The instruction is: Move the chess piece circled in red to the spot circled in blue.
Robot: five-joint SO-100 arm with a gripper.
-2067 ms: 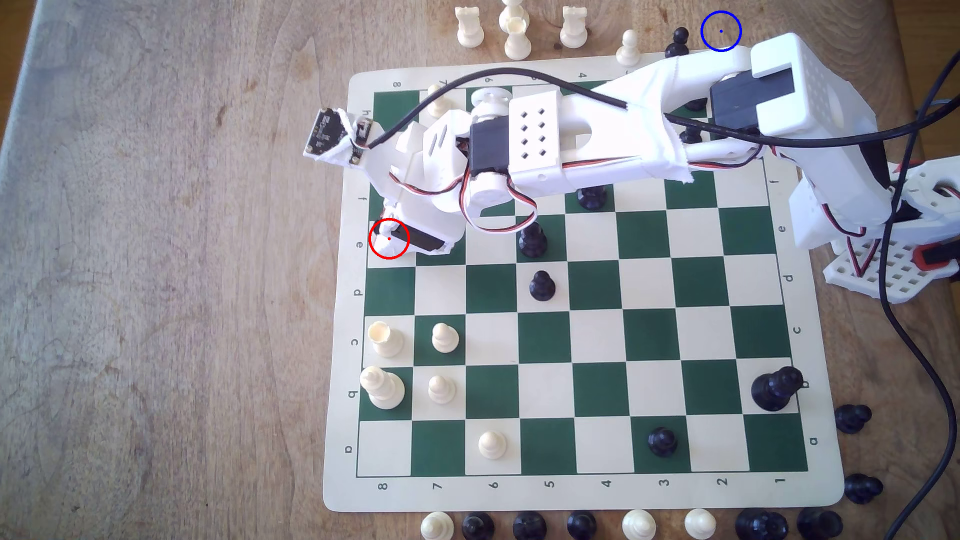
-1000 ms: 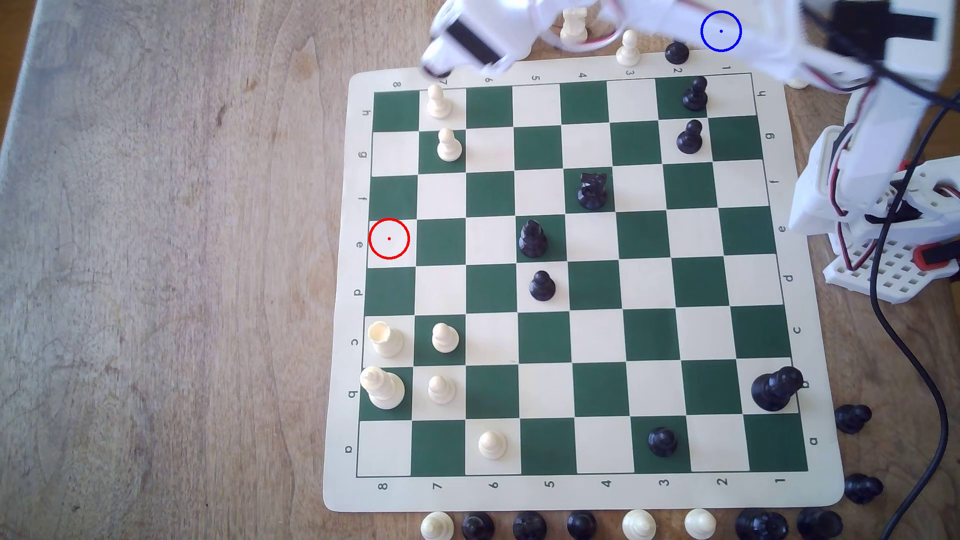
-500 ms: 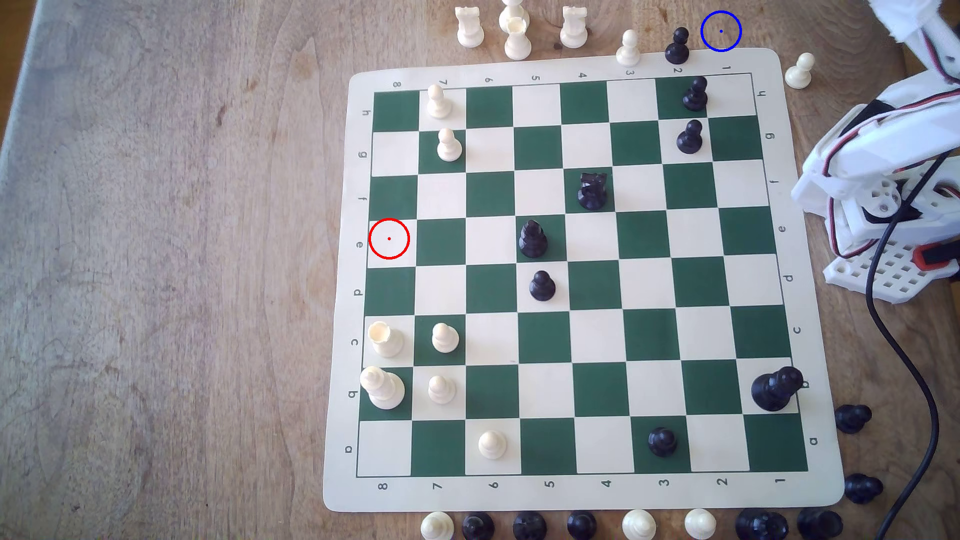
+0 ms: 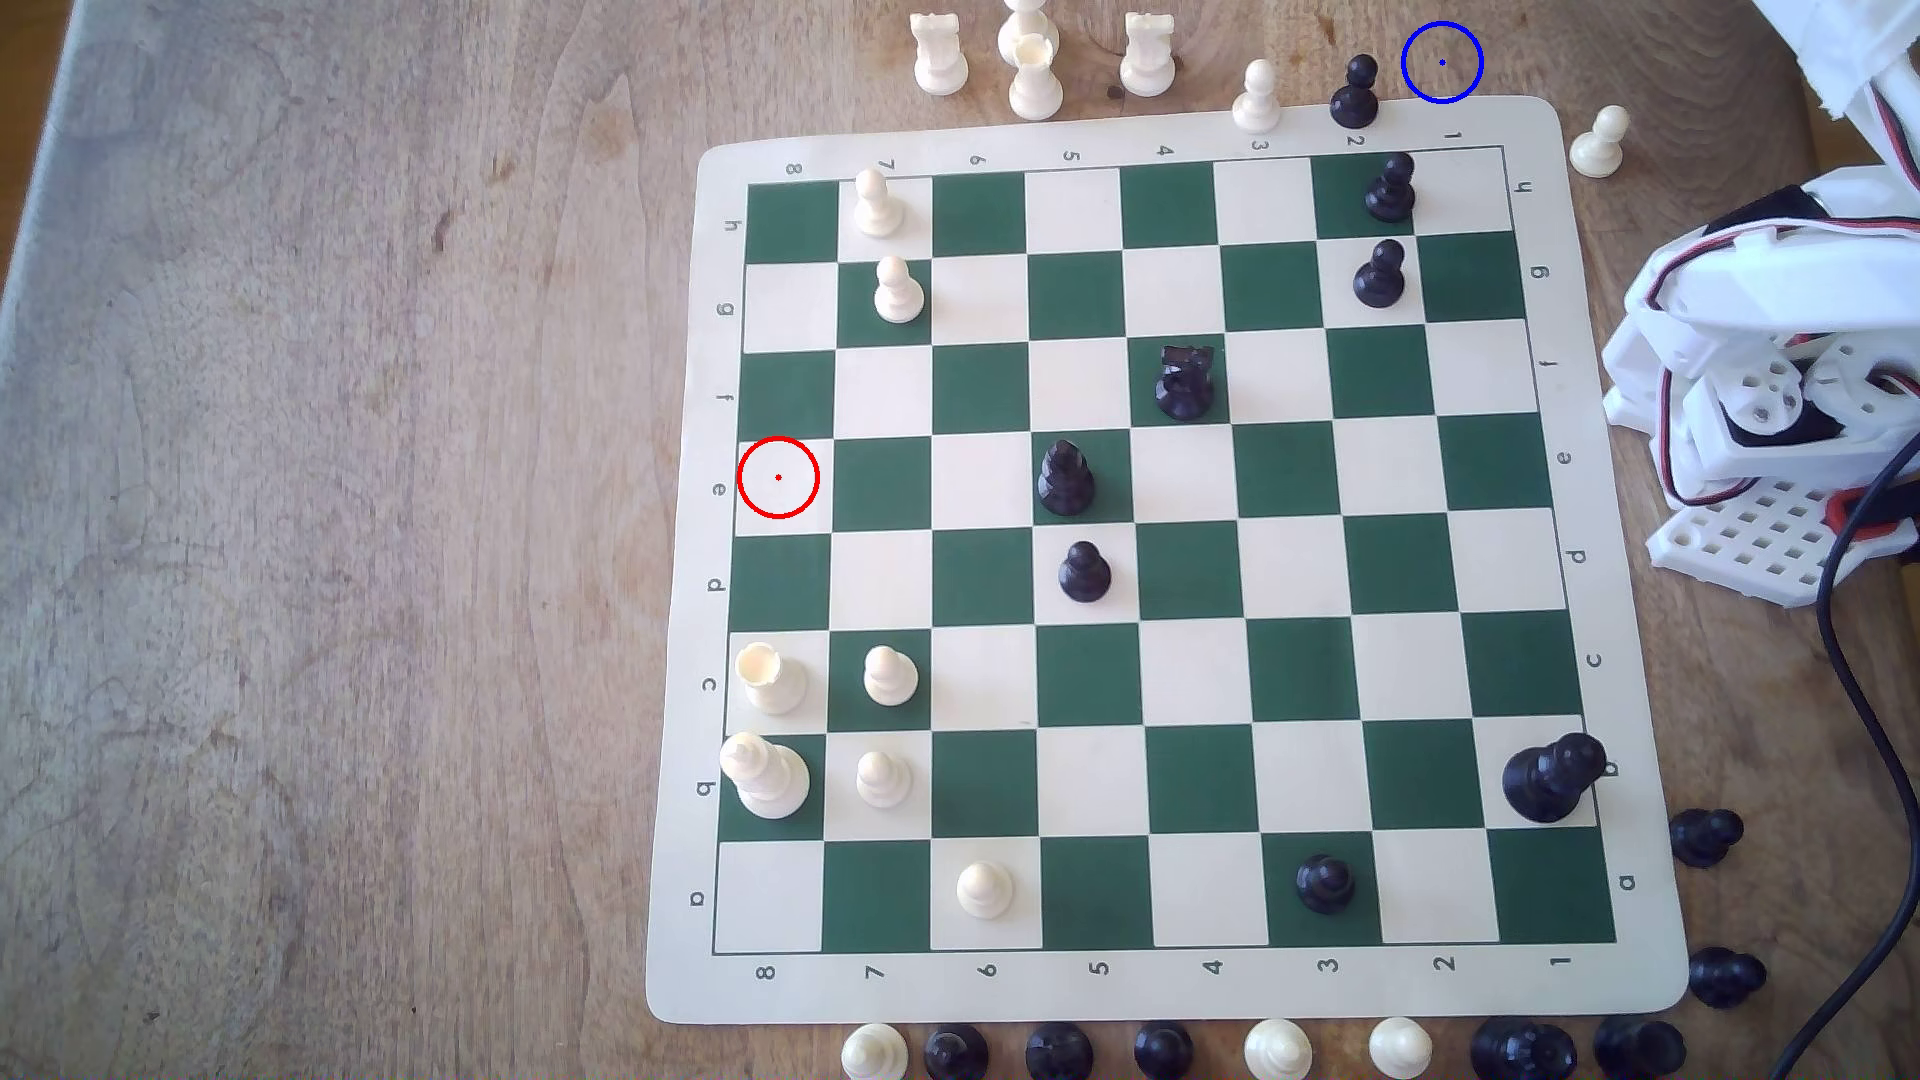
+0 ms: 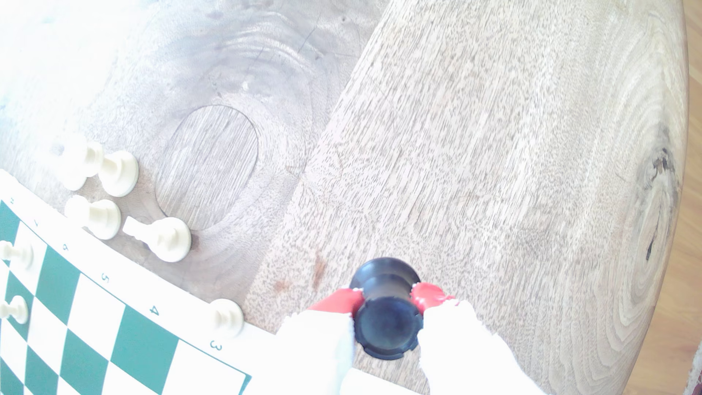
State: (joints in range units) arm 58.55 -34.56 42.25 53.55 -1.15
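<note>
Wooden tabletop [image 5: 494, 133] lies under the gripper [image 5: 387, 304], whose red-tipped jaws clamp the black rook [image 5: 387, 315] aloft: carrying step. Next, I judge, bring it over the blue-ringed spot [image 4: 1442, 62] beside the black pawn [image 4: 1355, 91], then lower.

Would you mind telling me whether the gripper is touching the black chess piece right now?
Touching. The wrist view shows the gripper with its red fingertips pressed against both sides of the chess piece, no gap visible.
</note>
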